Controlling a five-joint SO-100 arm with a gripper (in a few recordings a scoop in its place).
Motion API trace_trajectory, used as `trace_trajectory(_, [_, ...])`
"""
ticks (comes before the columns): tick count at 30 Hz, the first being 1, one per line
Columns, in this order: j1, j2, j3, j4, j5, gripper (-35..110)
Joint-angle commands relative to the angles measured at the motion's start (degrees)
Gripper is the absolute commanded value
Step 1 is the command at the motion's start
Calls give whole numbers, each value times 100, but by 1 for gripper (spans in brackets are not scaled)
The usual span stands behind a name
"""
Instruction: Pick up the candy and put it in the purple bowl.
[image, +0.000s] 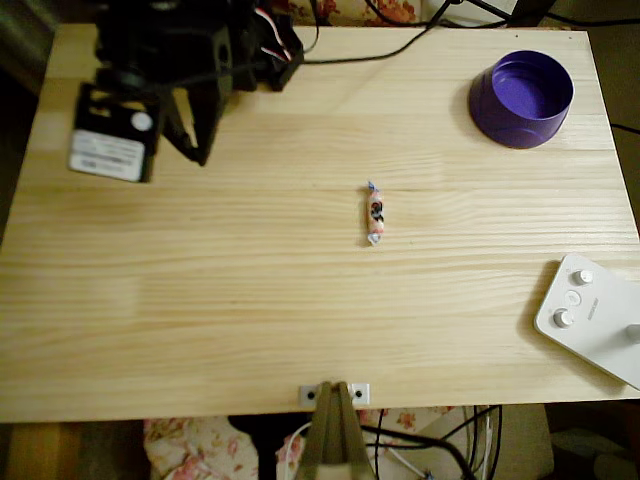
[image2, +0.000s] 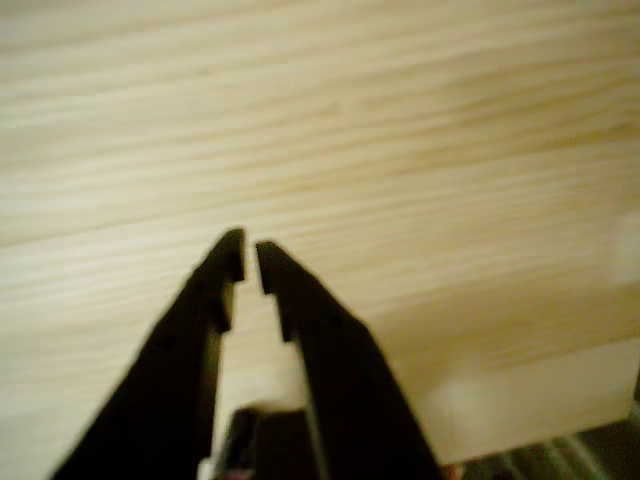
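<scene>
The candy (image: 375, 213), a small white-pink wrapped sweet with twisted ends, lies lengthwise near the middle of the wooden table. The purple bowl (image: 522, 97) stands empty at the back right corner. My black gripper (image: 197, 155) hangs over the back left part of the table, far to the left of the candy. In the wrist view the gripper (image2: 250, 250) has its two dark fingers drawn together with only a thin slit between the tips. It holds nothing, and bare wood lies under it.
A white device with knobs (image: 595, 315) lies at the front right edge. A clamp (image: 333, 400) grips the table's front edge at the middle. Cables run along the back edge. A white-labelled block (image: 108, 152) sits on the arm at the far left.
</scene>
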Motion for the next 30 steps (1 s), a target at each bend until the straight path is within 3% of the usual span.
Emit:
trace_trajectory(1, [-431, -562, -1503, 316, 686, -1])
trace_trajectory(17, [-3023, -2399, -3727, 1749, 2312, -1])
trace_trajectory(30, [-4342, -3577, -3656, 1283, 2874, -1])
